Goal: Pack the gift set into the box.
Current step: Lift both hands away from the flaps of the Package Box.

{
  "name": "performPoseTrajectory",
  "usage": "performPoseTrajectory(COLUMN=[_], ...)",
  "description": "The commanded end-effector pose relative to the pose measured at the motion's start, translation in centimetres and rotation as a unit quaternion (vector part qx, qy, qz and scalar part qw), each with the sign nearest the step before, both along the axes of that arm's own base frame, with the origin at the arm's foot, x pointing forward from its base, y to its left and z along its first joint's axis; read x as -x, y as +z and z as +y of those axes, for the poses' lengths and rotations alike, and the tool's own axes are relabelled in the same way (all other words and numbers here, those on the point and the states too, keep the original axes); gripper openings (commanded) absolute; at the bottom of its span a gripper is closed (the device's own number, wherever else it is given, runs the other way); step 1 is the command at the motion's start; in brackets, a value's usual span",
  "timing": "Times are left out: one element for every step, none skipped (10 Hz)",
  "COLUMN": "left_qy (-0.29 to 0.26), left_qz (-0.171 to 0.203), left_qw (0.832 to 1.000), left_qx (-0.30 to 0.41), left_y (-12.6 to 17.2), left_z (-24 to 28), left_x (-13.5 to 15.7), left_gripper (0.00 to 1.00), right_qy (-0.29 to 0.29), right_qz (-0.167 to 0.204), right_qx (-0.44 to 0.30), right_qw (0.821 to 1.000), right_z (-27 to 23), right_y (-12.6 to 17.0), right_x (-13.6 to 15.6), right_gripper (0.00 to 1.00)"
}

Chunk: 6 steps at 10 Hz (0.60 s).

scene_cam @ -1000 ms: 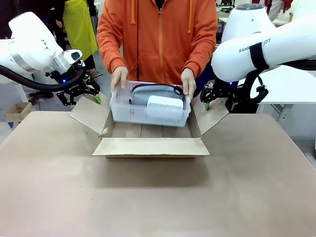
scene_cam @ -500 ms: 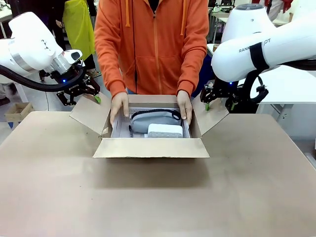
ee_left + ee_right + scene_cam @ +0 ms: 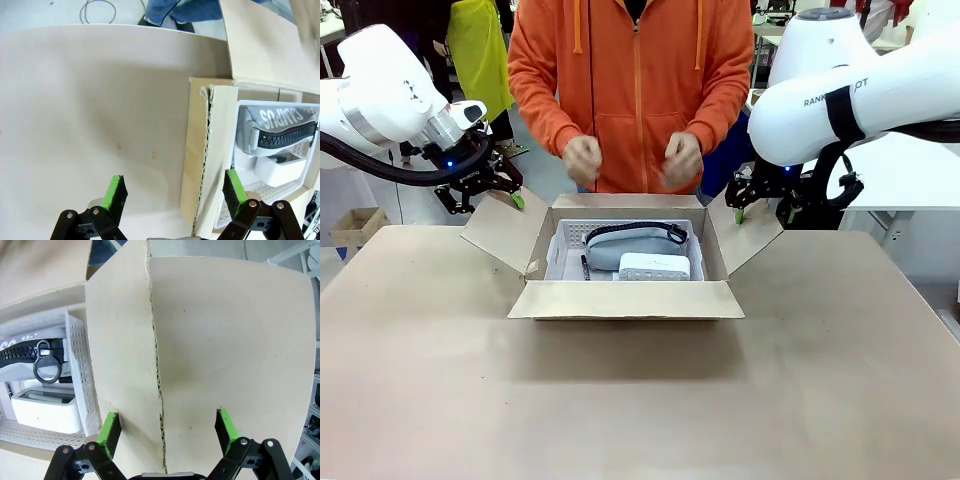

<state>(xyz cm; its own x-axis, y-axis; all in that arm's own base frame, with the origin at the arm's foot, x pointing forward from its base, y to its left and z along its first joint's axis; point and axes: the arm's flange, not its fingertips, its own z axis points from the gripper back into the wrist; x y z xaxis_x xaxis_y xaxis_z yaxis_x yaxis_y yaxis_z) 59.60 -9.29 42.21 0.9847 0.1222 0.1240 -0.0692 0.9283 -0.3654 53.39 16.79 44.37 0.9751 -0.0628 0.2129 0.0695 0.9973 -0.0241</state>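
The large brown box (image 3: pixel 625 298) stands open mid-table, all four flaps spread. Inside rests the pale perforated tray (image 3: pixel 567 240) with the grey black-strapped pouch (image 3: pixel 630 245), the white block (image 3: pixel 655 266) and the thin black stick (image 3: pixel 585 266). The person's hands (image 3: pixel 582 158) hover loosely closed above it, holding nothing. My left gripper (image 3: pixel 485 198) hangs open over the left flap (image 3: pixel 205 165), its pads (image 3: pixel 115 192) straddling the flap's edge. My right gripper (image 3: pixel 763 208) is open over the right flap (image 3: pixel 200 340), with the tray wall (image 3: pixel 80 365) and pouch (image 3: pixel 25 357) beside it.
The person in an orange hoodie (image 3: pixel 635 80) stands at the far edge right behind the box. A small brown carton (image 3: pixel 355 225) sits off the table at far left. The near half of the beige tabletop (image 3: pixel 640 400) is bare.
The person lowered the tray into the box, let go of it and lifted both hands a little, to waist height. Both arms stayed where they were.
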Motion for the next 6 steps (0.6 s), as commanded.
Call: performPoseTrajectory(left_qy=[0.007, 0.0, -0.029, -0.075, -0.151, -0.133], left_qz=[-0.001, 0.0, -0.026, -0.029, -0.027, -0.032], left_qw=[1.0, 1.0, 0.992, 0.975, 0.94, 0.912], left_qx=[-0.01, 0.0, 0.123, 0.208, 0.304, 0.387], left_y=[0.1, 0.0, 3.5, 4.6, 4.4, 2.9], left_z=[0.1, 0.0, 6.1, 11.3, 15.9, 19.5], left_x=[0.1, 0.0, 3.0, 5.9, 8.1, 9.8], left_gripper=[1.0, 1.0, 1.0, 1.0, 1.0, 1.0], right_qy=[-0.013, 0.0, 0.009, 0.028, 0.03, 0.021], right_qz=[-0.002, 0.0, -0.025, -0.025, -0.002, 0.03], right_qx=[0.012, 0.0, -0.078, -0.154, -0.225, -0.315], right_qw=[1.0, 1.0, 0.997, 0.987, 0.974, 0.948], right_z=[0.3, 0.0, -4.5, -9.2, -13.8, -17.9], right_y=[0.2, 0.0, 4.1, 6.2, 6.8, 6.4], right_x=[-0.2, 0.0, 2.4, 4.1, 5.3, 6.1], right_gripper=[1.0, 1.0, 1.0, 1.0, 1.0, 1.0])
